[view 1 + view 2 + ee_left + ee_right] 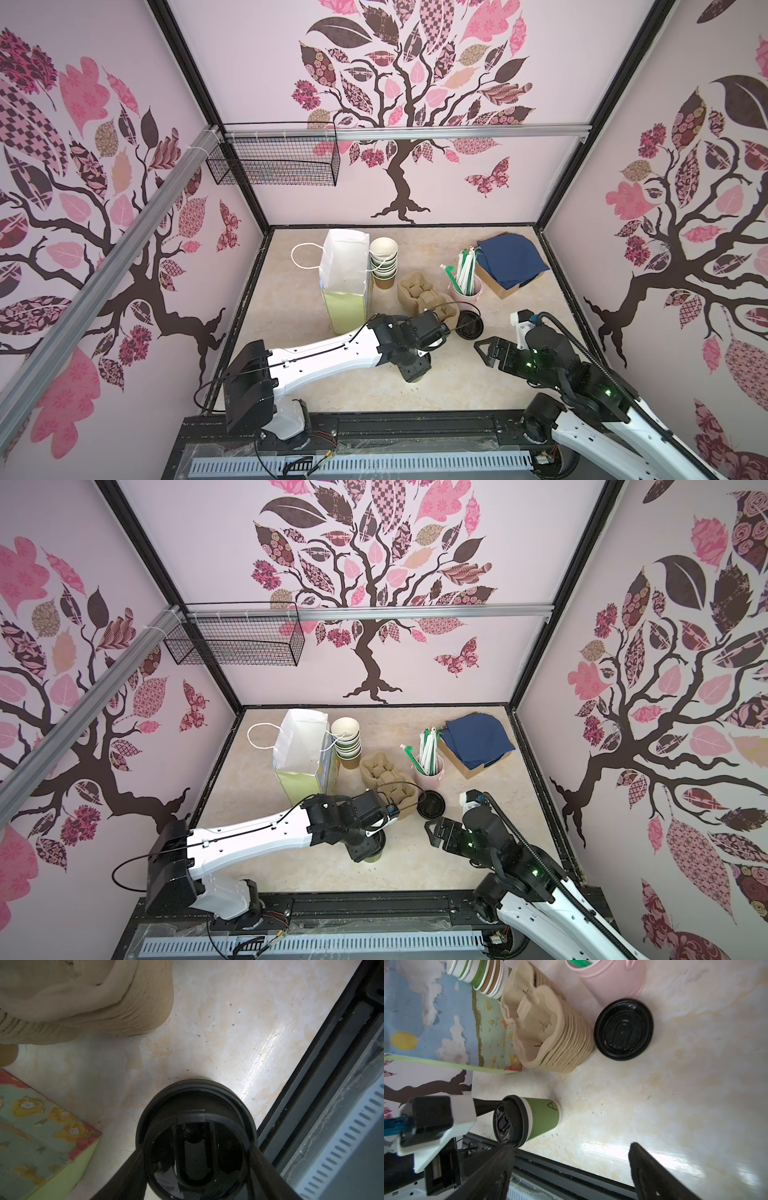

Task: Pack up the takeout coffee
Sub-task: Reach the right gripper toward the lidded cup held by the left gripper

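Observation:
The takeout coffee, a green paper cup with a black sip lid, stands on the table near the front edge. My left gripper comes down from above, shut on the lid's rim with a finger on each side. In both top views the left gripper covers the cup; only a sliver of green side shows. My right gripper hovers open and empty just right of the cup. The paper bag stands open behind the left arm.
A stack of pulp cup carriers sits beside the bag, with a loose black lid to its right. Behind are stacked lidless cups, a pink bucket of straws and a box of blue napkins.

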{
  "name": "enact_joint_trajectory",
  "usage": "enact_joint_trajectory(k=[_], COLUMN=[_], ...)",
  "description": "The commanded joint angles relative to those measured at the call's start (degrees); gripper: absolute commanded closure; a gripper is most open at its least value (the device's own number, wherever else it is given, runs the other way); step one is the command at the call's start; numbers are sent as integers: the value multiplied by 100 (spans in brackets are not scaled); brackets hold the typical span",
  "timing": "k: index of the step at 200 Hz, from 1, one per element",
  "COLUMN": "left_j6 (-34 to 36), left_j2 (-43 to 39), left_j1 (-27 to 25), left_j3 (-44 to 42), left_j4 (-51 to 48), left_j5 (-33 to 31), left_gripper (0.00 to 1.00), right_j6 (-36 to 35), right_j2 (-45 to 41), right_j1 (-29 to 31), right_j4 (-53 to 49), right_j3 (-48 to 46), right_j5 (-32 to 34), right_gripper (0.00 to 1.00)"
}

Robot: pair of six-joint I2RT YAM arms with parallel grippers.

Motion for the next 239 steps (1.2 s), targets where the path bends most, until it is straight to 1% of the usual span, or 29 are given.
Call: enact_joint_trajectory(k=[1,39,75,127,171,209,239], left_j6=[36,47,83,185,201,177,167], left_j2=[357,388,379,432,535,599,633], left_j1=[14,14,74,127,145,178,179], left_j3=[-408,-486,-522,-505,-525,-483,-444], left_j4=[-501,-438,-313,-317,-272,-173,-144], left_j5=[292,331,481,560,622,670,725], left_gripper=[38,38,38,38,38,38,37], right_j6=[469,783,963,1187,1189,1204,1233], right_j2=[26,168,568,1215,1678,1837,2042], right_j1=[-3,-2,-1,5,10,15,56], right_j4=[902,1822,2695,3983,4518,4777,5098], right_j3=[-427,-1040,-1419,-1678,-1713,-1831,-1890], right_j5=[-1054,-1701,-2225,-2643,-2881,-3031,-3173], right_gripper=[14,19,17,17,17,15,16])
